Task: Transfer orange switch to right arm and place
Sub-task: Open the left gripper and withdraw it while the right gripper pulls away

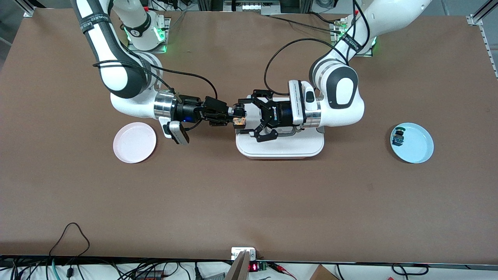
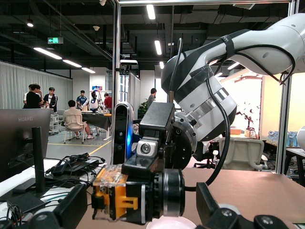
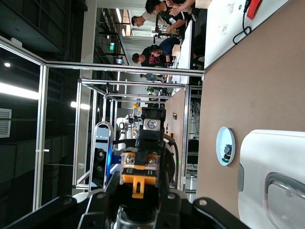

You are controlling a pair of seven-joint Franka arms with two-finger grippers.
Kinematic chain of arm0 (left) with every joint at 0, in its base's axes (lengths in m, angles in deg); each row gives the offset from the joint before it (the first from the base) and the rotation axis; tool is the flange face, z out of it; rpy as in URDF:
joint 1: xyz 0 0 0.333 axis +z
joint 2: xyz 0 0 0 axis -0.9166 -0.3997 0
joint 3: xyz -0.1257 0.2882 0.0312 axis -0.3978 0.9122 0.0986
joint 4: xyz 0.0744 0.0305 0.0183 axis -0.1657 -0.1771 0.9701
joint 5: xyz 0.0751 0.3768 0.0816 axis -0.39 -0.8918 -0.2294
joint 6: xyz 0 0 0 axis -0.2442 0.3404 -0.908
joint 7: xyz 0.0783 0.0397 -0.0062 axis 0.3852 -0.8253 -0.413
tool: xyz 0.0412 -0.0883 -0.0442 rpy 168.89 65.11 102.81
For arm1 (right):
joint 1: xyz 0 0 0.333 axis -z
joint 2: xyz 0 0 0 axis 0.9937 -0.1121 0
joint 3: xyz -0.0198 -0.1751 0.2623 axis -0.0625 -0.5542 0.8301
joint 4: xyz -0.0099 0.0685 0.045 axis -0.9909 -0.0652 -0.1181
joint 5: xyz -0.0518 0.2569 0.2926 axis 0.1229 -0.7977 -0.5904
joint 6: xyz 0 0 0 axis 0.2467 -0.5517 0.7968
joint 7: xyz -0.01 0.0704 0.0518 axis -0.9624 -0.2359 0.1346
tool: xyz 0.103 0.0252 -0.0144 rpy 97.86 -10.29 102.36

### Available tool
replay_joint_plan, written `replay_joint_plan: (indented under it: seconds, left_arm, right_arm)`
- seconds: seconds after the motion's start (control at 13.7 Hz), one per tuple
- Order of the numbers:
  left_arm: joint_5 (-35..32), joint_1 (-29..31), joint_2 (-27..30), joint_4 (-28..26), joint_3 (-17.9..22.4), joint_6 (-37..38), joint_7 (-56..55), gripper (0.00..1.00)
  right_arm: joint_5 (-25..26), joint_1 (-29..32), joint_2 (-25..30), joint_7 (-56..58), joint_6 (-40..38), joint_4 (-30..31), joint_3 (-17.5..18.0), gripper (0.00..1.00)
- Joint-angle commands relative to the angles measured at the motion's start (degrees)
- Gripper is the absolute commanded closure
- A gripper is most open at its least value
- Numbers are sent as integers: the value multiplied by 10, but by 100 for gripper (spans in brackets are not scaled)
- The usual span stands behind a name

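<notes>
The orange switch (image 1: 239, 119), a small black block with orange parts, hangs in the air over the edge of the white tray (image 1: 280, 151). My right gripper (image 1: 232, 116) reaches in from the right arm's end and is shut on it. In the right wrist view the orange switch (image 3: 140, 171) sits between black fingers. My left gripper (image 1: 242, 118) faces it with its claw spread open, one finger on each side and neither touching. The left wrist view shows the orange switch (image 2: 116, 193) in the wide gap of my left gripper (image 2: 140, 212).
A pink plate (image 1: 134, 144) lies toward the right arm's end of the table. A blue plate (image 1: 419, 147) toward the left arm's end carries a small blue-and-green switch (image 1: 398, 136). The white tray lies under the left wrist.
</notes>
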Motion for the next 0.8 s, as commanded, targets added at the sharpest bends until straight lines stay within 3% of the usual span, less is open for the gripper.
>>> replay_joint_plan:
  seconds: [0.0,0.22,0.44,0.58,0.73]
  left_arm:
    - [22,4,17,-11,1,-2,5,0]
    - [20,22,20,-9,1,1,1,0]
    - [7,37,21,-8,0,11,-41,0]
    - [-56,61,21,-5,4,39,-78,0]
    - [-177,107,21,5,1,89,-165,0]
  right_arm:
    - [-3,6,-8,-8,-4,-24,-5,100]
    - [51,32,-8,-51,-28,-35,-6,100]
    - [125,86,-8,-87,-99,-45,-6,100]
    - [147,131,-14,-94,-162,-44,-6,100]
    - [192,183,-17,-127,-227,-44,-6,100]
